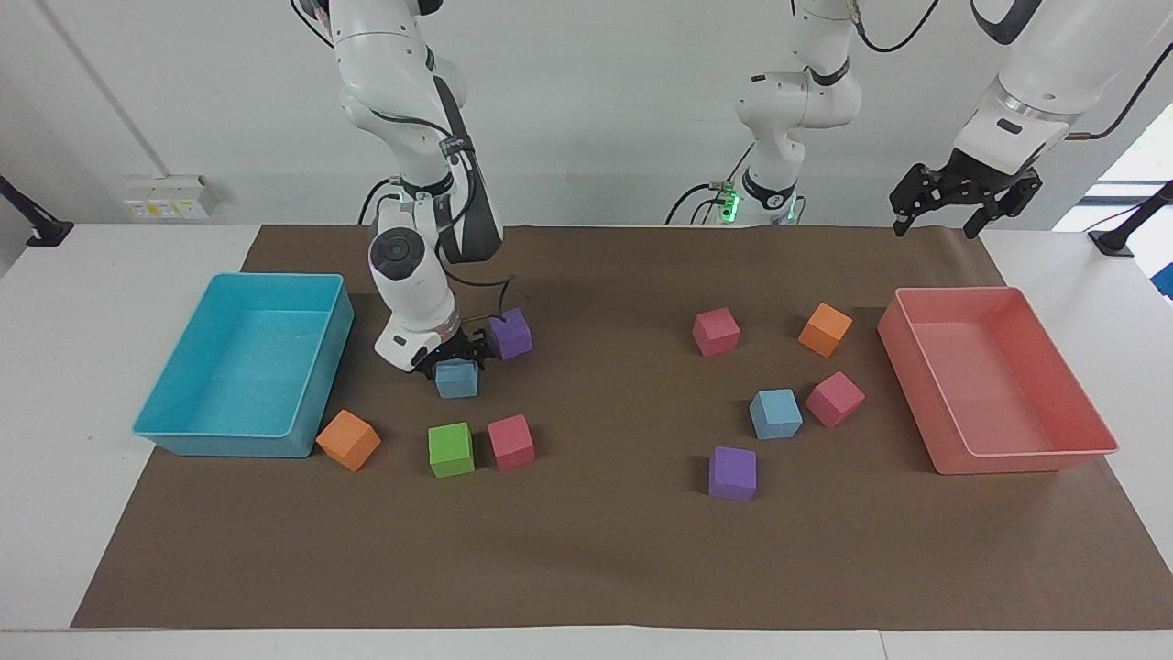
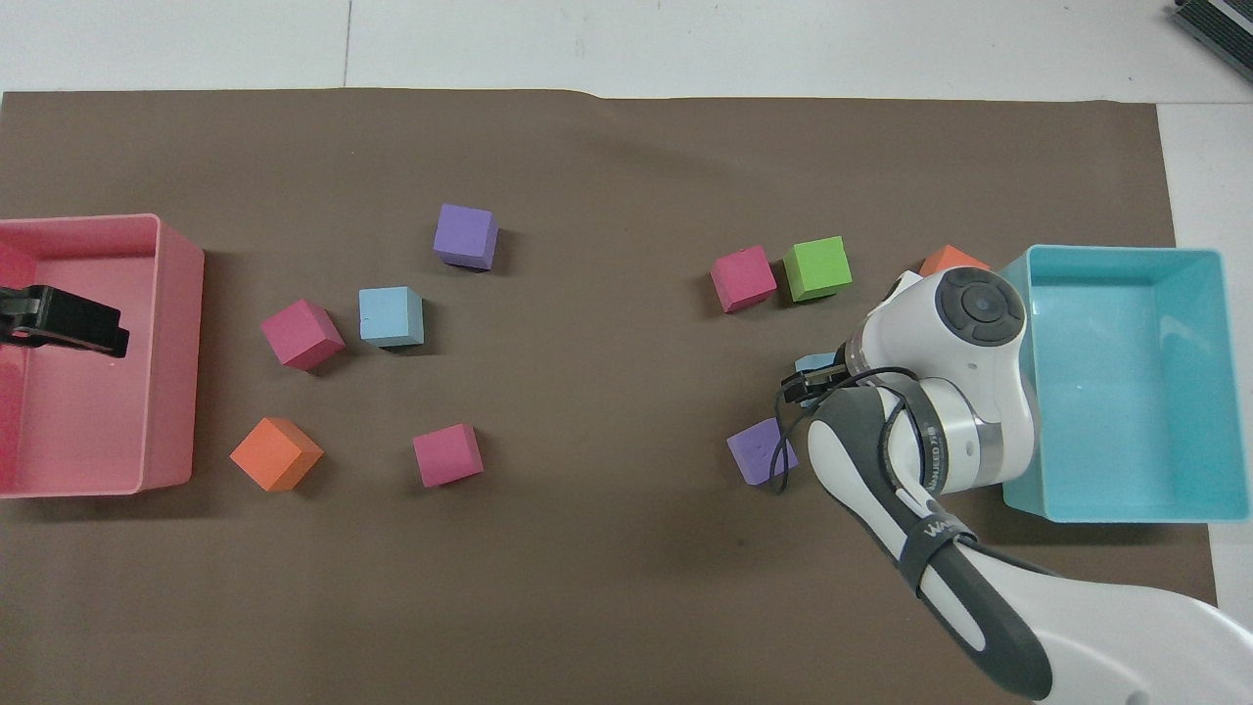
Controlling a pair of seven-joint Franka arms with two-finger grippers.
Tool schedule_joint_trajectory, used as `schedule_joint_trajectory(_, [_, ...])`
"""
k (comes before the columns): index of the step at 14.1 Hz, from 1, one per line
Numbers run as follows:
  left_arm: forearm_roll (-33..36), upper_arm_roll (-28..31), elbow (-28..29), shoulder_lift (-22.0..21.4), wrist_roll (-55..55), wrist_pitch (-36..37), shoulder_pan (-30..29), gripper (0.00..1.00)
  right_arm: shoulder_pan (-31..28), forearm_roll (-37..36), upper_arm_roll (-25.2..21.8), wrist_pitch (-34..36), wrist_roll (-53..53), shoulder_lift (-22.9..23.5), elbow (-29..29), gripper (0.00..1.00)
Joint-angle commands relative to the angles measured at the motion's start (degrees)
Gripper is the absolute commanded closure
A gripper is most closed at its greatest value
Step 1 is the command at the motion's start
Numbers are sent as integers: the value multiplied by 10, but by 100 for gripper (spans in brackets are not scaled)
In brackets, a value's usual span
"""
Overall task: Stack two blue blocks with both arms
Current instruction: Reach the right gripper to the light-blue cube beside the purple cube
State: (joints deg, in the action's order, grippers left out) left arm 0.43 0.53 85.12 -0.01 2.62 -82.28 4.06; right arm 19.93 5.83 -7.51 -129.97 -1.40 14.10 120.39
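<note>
While the left hand point(image 1: 964, 197) waits spread above the pink tray point(image 1: 1081, 403), the right hand point(image 1: 455, 353) sits low over one blue block point(image 1: 456, 379) beside a purple cube point(image 1: 509, 333), fingers spread around it. The second blue block point(image 1: 775, 413) rests near the left arm's end.

A white table point(image 1: 55, 385) carried a brown paper mat point(image 1: 586, 559); on the mat, at the right arm's end, sat a cyan plastic tray point(image 1: 325, 367), with orange point(image 1: 348, 440), green point(image 1: 451, 449), pink point(image 1: 511, 442), light-blue point(image 1: 456, 379) and purple point(image 1: 510, 333) foam cubes beside it; at the left arm's end sat a pink plastic tray point(image 1: 1008, 463), near it two pink cubes point(image 1: 716, 331) point(image 1: 835, 399), an orange one point(image 1: 825, 329), a light-blue one point(image 1: 775, 413) and a purple one point(image 1: 732, 473).
</note>
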Motion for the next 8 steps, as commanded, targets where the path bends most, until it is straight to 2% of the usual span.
schedule_joint_trajectory(1, [6, -6, 10, -12, 6, 5, -9, 0, -3, 17, 0, -20, -24, 2, 11, 0])
schedule_joint_trajectory(3, [5, -6, 10, -12, 6, 4, -9, 0, -3, 17, 0, -20, -25, 2, 10, 3])
schedule_joint_trajectory(4, [5, -6, 11, -12, 6, 4, -9, 0, -3, 16, 0, -19, -25, 3, 10, 13])
schedule_joint_trajectory(5, [5, -6, 11, -12, 6, 4, -9, 0, -4, 16, 0, -17, -30, 3, 9, 27])
schedule_joint_trajectory(6, [5, -6, 11, -12, 5, 3, -9, 0, -6, 17, 0, -14, -33, 3, 8, 56])
schedule_joint_trajectory(7, [5, -6, 11, -12, 5, 3, -9, 0, -7, 17, 0, -12, -27, 3, 6, 90])
schedule_joint_trajectory(8, [5, -6, 11, -12, 5, 3, -9, 0, -7, 17, 0, -7, -23, 3, 4, 100])
